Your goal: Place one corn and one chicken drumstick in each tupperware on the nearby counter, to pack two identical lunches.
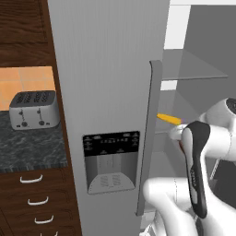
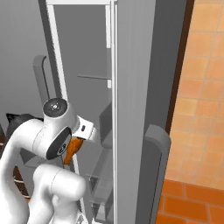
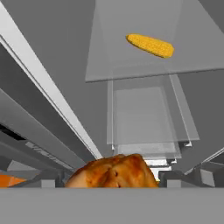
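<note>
A brown chicken drumstick (image 3: 114, 171) is pinched between the fingers of the gripper (image 3: 114, 177) inside the open fridge (image 1: 110, 92), and a yellow corn (image 3: 150, 45) is left lying on a glass shelf (image 3: 144, 65) past it.

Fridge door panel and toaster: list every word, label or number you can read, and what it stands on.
No text can be read.
Dispenser panel on the fridge door: rows of pale marks, too small and blurred to read.
Toaster: two knobs, no legible label.
Corn and chicken drumstick: no markings.
</note>
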Motion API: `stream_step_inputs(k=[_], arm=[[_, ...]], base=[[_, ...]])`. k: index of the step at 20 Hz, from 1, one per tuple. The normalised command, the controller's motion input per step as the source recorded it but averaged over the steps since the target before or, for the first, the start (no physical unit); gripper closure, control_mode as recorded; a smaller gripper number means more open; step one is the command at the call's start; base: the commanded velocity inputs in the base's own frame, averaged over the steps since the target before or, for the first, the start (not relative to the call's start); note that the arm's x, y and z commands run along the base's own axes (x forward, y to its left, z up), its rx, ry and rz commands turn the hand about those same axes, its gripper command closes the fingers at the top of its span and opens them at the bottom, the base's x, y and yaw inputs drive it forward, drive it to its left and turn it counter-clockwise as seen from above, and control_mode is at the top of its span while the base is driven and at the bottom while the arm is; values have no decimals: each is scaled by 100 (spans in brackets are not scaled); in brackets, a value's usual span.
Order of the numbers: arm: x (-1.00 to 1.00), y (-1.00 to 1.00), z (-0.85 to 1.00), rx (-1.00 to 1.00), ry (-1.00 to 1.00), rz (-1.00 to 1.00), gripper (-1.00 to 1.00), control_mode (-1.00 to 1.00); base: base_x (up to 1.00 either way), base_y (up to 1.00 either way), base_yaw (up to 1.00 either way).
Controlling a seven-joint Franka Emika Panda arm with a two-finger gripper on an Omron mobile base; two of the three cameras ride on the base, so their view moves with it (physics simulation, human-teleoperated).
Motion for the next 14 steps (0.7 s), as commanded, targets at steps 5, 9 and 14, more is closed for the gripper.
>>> stream_step_inputs(k=[5, 9, 14], arm=[[-37, 36, 100, -2, -6, 3, 100, -100], [-30, 50, 94, 0, -6, 0, 100, -100], [-56, 32, 61, 0, -13, 0, 100, -100]], base=[[0, 0, 0], [0, 0, 0], [0, 0, 0]])
